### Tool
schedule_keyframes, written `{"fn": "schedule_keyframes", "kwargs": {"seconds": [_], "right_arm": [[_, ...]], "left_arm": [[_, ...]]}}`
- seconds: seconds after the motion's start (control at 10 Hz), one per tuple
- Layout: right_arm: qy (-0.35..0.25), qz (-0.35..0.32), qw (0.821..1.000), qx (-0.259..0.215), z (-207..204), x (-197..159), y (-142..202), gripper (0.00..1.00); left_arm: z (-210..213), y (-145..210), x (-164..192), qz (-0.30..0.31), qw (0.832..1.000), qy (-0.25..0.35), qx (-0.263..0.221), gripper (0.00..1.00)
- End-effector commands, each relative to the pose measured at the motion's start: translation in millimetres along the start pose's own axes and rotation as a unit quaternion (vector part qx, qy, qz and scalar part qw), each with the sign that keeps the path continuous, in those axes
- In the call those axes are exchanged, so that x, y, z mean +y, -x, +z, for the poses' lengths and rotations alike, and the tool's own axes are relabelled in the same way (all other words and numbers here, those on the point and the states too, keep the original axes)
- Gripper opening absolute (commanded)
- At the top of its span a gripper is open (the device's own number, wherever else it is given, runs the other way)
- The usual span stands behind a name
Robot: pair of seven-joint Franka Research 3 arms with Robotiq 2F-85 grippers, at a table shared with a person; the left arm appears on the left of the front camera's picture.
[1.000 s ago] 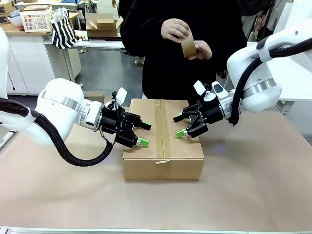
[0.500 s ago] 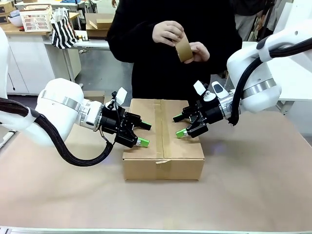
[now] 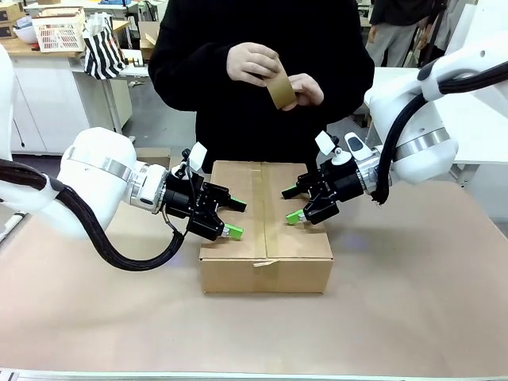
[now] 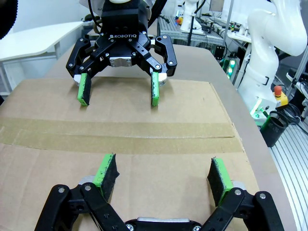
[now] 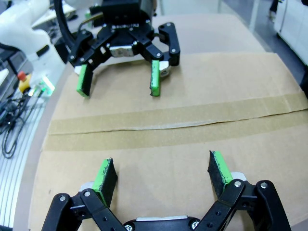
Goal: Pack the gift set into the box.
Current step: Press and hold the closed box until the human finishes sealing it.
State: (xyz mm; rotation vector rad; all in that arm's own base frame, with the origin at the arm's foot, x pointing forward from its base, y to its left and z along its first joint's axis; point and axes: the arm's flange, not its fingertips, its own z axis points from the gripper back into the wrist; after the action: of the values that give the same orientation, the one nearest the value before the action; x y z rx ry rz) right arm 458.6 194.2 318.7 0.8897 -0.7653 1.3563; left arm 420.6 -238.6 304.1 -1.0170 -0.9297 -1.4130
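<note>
Box (image 3: pixel 266 218) taped shut, contents hidden; both pincers spread.

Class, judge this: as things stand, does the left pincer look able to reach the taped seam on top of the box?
Probably yes. The left pincer hangs open just over the box top, beside the taped seam, with nothing between them.

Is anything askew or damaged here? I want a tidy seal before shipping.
One small flaw: on the large brown cardboard carton, the strip of brown packing tape ends at the front top edge with a loose, wrinkled tab. Otherwise the flaps lie flat and closed, with no visible damage.
</note>
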Motion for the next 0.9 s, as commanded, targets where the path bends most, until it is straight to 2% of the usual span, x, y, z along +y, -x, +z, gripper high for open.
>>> {"fn": "schedule_keyframes", "kwargs": {"seconds": [0.0, 0.8], "right_arm": [[0.002, -0.005, 1.0, -0.004, -1.4, 1.1, 3.0, 1.0], [0.002, -0.005, 1.0, -0.004, -1.4, 1.1, 3.0, 1.0]], "left_arm": [[-0.1, 2.2, -2.4, -0.004, 1.0, 0.002, -0.002, 1.0], [-0.1, 2.2, -2.4, -0.004, 1.0, 0.002, -0.002, 1.0]]}}
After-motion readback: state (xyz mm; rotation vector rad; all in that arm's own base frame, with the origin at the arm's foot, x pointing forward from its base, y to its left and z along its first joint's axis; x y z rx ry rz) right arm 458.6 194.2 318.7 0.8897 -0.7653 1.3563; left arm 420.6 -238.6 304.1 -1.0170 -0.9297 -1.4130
